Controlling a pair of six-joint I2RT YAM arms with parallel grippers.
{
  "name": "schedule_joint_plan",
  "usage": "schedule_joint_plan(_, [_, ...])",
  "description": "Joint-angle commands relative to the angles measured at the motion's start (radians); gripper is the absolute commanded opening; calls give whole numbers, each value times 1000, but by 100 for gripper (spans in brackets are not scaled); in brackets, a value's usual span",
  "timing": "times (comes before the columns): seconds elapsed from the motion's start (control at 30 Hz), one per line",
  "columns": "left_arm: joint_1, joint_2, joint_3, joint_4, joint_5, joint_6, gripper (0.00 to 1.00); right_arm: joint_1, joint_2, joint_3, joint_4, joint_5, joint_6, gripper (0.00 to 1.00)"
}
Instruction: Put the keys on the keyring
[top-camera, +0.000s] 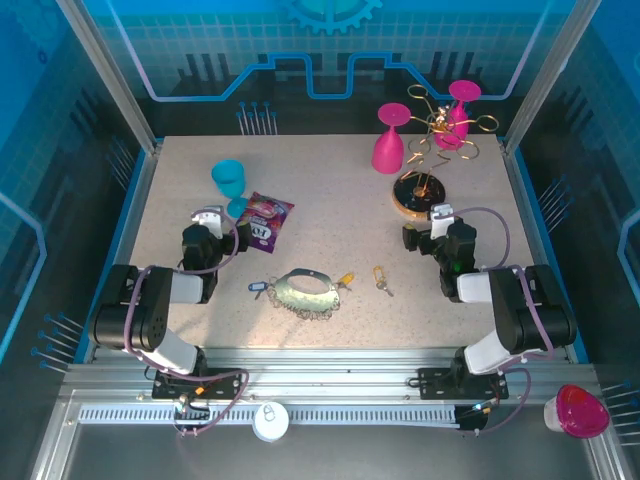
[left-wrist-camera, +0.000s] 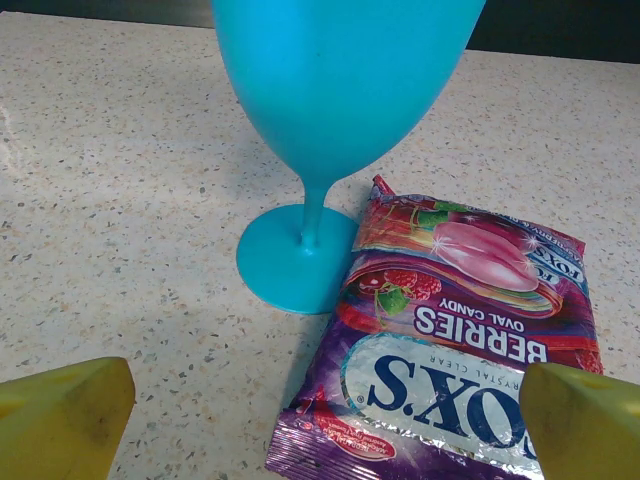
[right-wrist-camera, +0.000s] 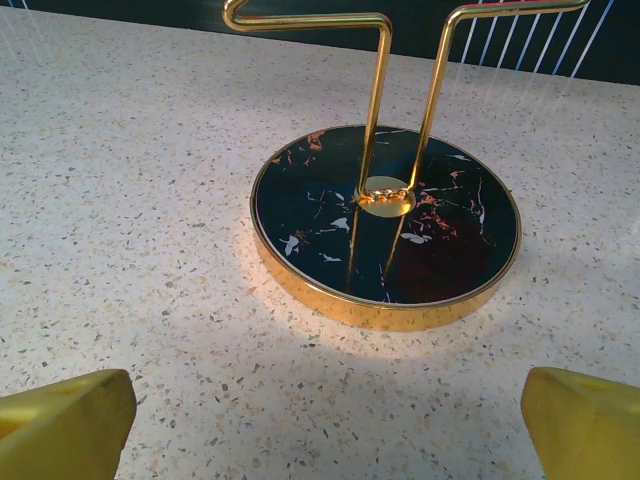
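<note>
Top external view: the keyring (top-camera: 305, 292) lies on the table (top-camera: 180, 170) near its front edge, keys (top-camera: 381, 278) loose just right of it. Left gripper (top-camera: 207, 215) and right gripper (top-camera: 441, 213) both stand with jaws spread wide, holding nothing.

Directly ahead of left claw (top-camera: 207, 216), spread wide: blue goblet (left-wrist-camera: 330, 120) upright, candy bag (left-wrist-camera: 450, 340) lying against its foot. Ahead of right claw (top-camera: 441, 213), equally wide: gold wire stand (right-wrist-camera: 385, 225) on round base, pink goblets (top-camera: 390, 140) behind. Bare surface (top-camera: 330, 215) between bag and stand. Keyring (top-camera: 305, 290) and keys (top-camera: 381, 278) lying flat nearer the arms.
</note>
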Motion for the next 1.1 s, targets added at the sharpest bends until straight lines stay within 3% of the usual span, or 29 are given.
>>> schedule_joint_plan(0.0, [-1,4,14,18,20,23,99,-1,8,9,26,-5,-3,100])
schedule_joint_plan(0.83, [5,-21,3,18,42,26,99,-13,-9,-25,73,-21,8,100])
schedule_joint_plan(0.93, [7,-102,-10,-26,25,15,99,-9,-87,-96,146,-11,6,100])
schedule_joint_plan(1.07, [8,-253,-13,-152,33,22,99,-4,-311,-87,-73,4,19,100])
